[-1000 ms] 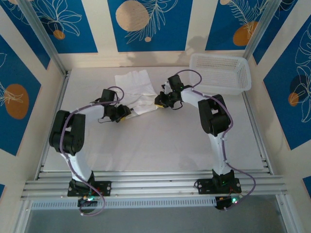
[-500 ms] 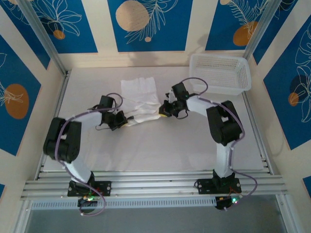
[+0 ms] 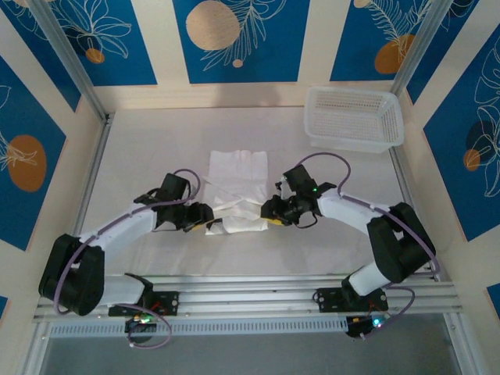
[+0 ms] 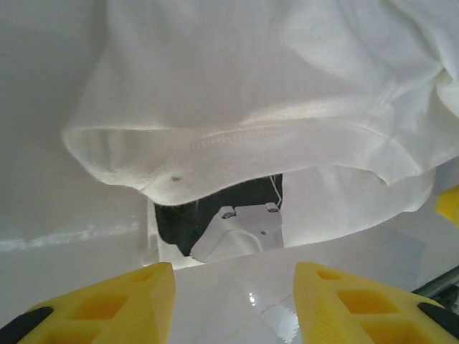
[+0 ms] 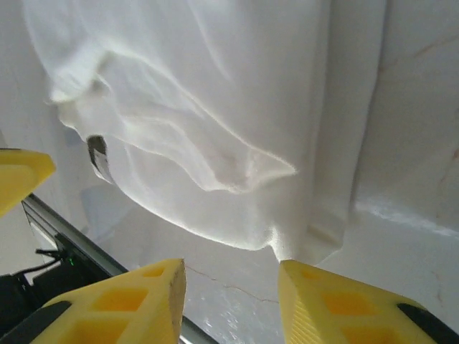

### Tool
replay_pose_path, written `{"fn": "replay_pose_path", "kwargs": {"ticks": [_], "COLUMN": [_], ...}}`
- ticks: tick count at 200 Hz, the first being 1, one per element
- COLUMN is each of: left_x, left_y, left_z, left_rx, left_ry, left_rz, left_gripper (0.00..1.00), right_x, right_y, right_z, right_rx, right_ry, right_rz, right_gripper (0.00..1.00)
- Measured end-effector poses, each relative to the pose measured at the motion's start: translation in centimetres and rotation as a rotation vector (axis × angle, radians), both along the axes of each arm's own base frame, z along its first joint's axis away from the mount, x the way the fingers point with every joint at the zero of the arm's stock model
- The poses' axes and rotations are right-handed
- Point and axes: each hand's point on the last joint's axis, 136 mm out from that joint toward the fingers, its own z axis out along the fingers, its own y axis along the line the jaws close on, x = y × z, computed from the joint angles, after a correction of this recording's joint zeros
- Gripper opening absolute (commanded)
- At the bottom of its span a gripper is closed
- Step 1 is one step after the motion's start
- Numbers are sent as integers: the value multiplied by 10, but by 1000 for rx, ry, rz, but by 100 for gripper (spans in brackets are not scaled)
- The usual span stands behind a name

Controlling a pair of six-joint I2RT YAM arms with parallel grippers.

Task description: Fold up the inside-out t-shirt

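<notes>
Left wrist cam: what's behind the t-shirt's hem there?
Through the gap below the t-shirt hem, a black-and-grey print shows, with the white table beside it. The print belongs to the t-shirt. Anything further behind the hem is covered by cloth.

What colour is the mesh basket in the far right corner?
White; the basket shows best in the top external view.

T-shirt (image 3: 238,183) is lying on counter (image 3: 141,156) btwn L end effector (image 3: 207,219) & R end effector (image 3: 273,216); basket (image 3: 353,117) sitting behind, at R.
</notes>
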Motion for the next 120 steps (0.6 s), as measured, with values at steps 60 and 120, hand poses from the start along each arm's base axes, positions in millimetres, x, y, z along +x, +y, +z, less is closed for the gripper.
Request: {"fn": "replay_pose_path", "kwargs": {"ticks": [60, 120], "left_x": [27, 38], "left_y": [4, 17], "left_z": [-8, -19], "left_rx": [73, 119], "left_ry": [-17, -11], "left_rz": [42, 90], "left_gripper": [49, 50], "right_x": [42, 63], "right_y": [-6, 16], "right_z": [-3, 1], "right_rx": [-18, 15], "right_ry": [-11, -35], "right_rz": [-106, -76], "right_gripper": [36, 4]}}
